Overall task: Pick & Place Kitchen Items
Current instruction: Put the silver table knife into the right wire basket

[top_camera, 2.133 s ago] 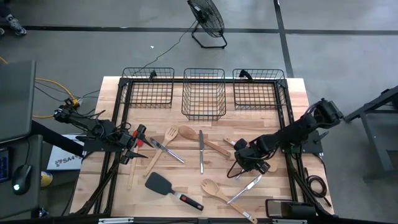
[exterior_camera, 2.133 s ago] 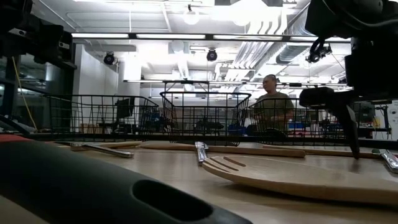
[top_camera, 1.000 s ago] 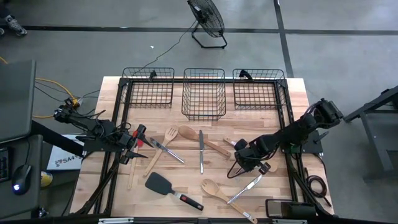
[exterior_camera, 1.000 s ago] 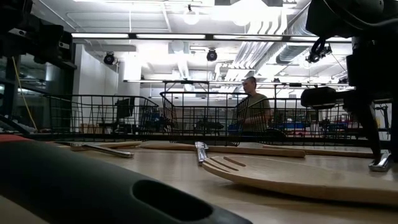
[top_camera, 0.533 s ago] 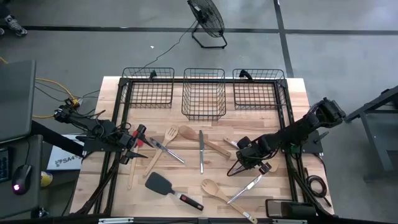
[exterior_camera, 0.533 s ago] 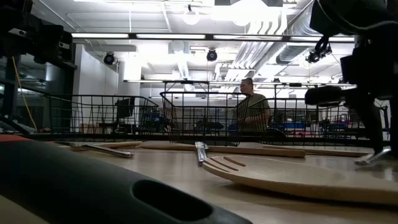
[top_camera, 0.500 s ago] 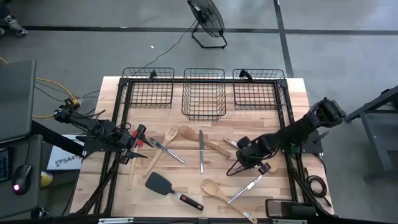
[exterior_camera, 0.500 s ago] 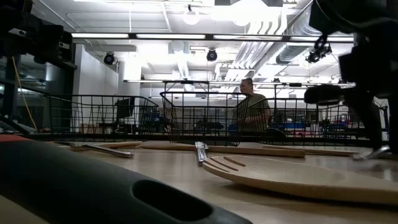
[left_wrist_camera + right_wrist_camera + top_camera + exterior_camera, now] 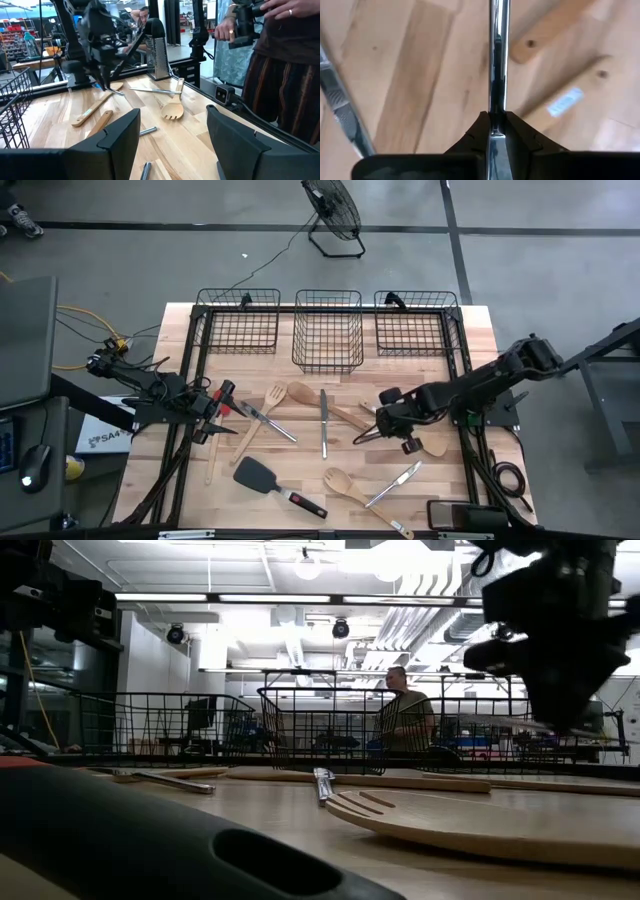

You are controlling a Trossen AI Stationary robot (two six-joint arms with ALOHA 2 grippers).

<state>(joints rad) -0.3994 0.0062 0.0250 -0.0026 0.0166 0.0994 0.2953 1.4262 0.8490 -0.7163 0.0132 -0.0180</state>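
A thin metal utensil (image 9: 496,60) is clamped by the right gripper (image 9: 382,423), apparently near its middle, but it could swivel or be dropped before a basket (image 9: 327,330) is reached; the left gripper (image 9: 222,408) is held open

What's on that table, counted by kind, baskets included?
Wire baskets: 3
Wooden spoons and fork: 4, one partly under the right arm
Silver metal cutlery: 4, one held in the right gripper
Black turner: 1
Wooden-handled tool by the left arm, head hidden: 1
Box grater: 1
Total: 14

Robot lab/workshop: ceiling ducts (image 9: 430,580), concrete floor (image 9: 150,260), floor fan (image 9: 332,210).
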